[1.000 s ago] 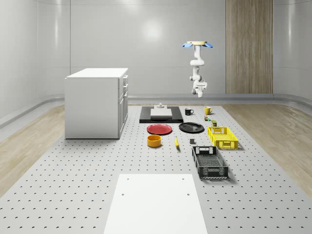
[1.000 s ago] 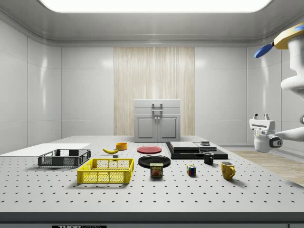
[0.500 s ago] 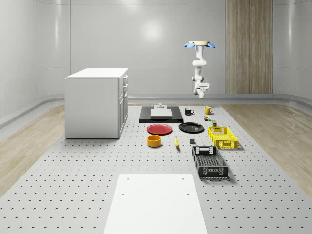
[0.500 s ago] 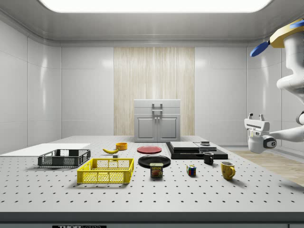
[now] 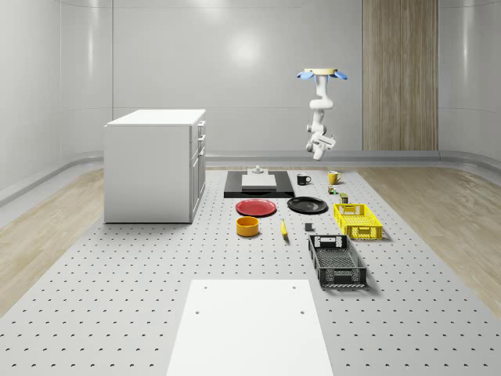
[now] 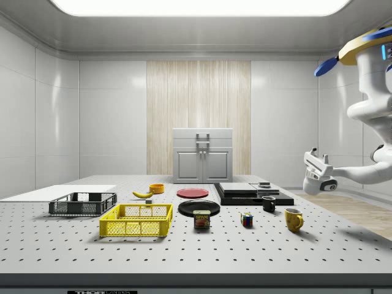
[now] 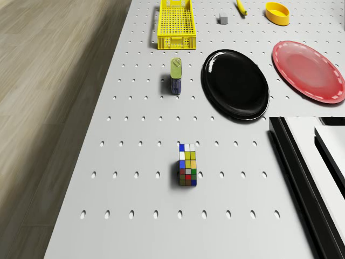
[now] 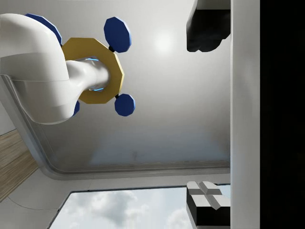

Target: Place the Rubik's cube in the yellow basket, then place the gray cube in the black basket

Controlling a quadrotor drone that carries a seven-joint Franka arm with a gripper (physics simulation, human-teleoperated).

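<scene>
Hanging high in the air, the white two-finger gripper (image 5: 320, 141) sits under the hovering yellow-bodied, blue-rotor drone (image 5: 321, 74) above the perforated table's (image 5: 117, 298) far end in the whole-scene view, with the yellow mesh basket (image 5: 357, 220) and black mesh basket (image 5: 337, 261) nearer the camera.

From the side, the gripper (image 6: 313, 160) tilts upward, fingers parted and holding nothing; the multicoloured Rubik's cube (image 6: 246, 220) lies well below, toward that view's left.

Seen from the drone, the Rubik's cube (image 7: 187, 164) rests on the table, the small gray cube (image 7: 222, 20) beside the yellow basket (image 7: 176, 24).

At the wrist, two dark fingertips (image 8: 208, 205) stand apart before the drone (image 8: 93, 70).
</scene>
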